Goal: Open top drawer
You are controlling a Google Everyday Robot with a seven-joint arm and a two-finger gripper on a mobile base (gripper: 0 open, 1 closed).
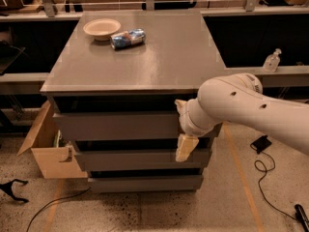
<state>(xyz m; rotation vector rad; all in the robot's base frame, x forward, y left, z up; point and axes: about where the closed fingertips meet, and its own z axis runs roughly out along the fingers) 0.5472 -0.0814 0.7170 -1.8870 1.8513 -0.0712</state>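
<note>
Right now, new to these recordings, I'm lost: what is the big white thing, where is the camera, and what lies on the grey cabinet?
The white shape is a robot arm reaching in from the right. Its gripper, the tan part at its end, sits at the right end of the top drawer, the uppermost of three grey fronts; it is open and grips nothing. One camera took this, looking down at the cabinet from its front. On the cabinet top lie a pale bowl and, beside it, a blue and silver packet.
</note>
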